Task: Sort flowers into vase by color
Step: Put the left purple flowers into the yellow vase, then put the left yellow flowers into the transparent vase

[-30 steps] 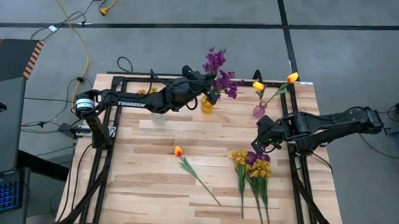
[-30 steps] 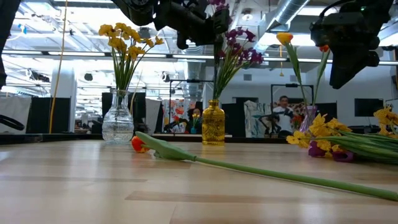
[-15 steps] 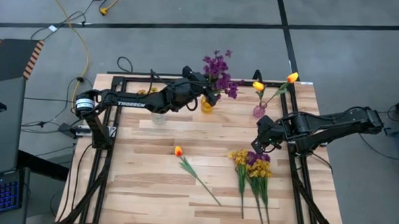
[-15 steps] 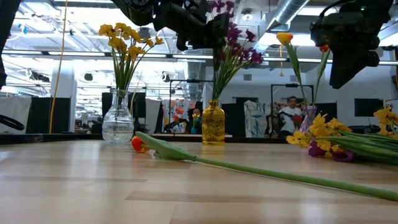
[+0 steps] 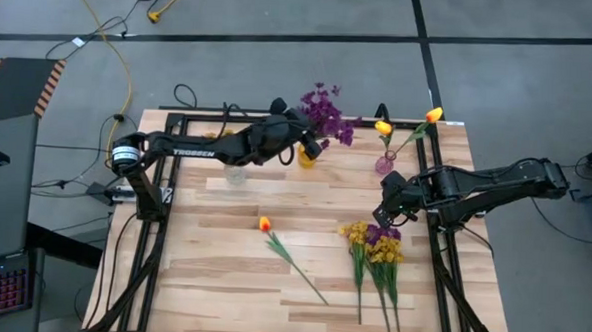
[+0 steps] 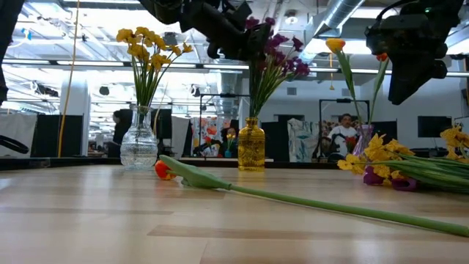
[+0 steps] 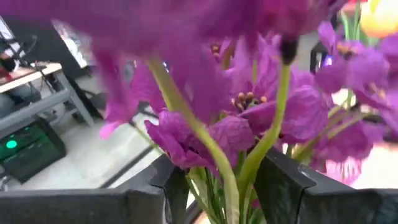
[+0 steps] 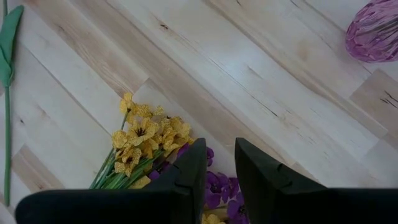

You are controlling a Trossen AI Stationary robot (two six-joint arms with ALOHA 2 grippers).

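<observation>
Purple flowers stand with their stems in the amber vase at the far middle of the table. My left gripper is open just above that vase, its fingers on either side of the green stems. Two orange-yellow tulips stand in the pink vase. Yellow flowers stand in the clear vase. A loose tulip and a pile of yellow and purple flowers lie on the table. My right gripper hovers open above the pile's blossoms. My left gripper has the purple flowers' stems between its two fingers, which reach in nearly level from the table's left. Whether either finger touches the stems I cannot tell. The stems stand upright in the amber vase.
A black frame runs along the table's edges. The loose tulip's long stem lies across the table's middle toward the near right. Bare wood lies at the near left.
The purple bunch at my left gripper has sunk and drawn in beside the other purple flowers in the amber vase; its top blossoms now sit lower and closer to the vase. My left gripper has tipped and rolled a little in place.
</observation>
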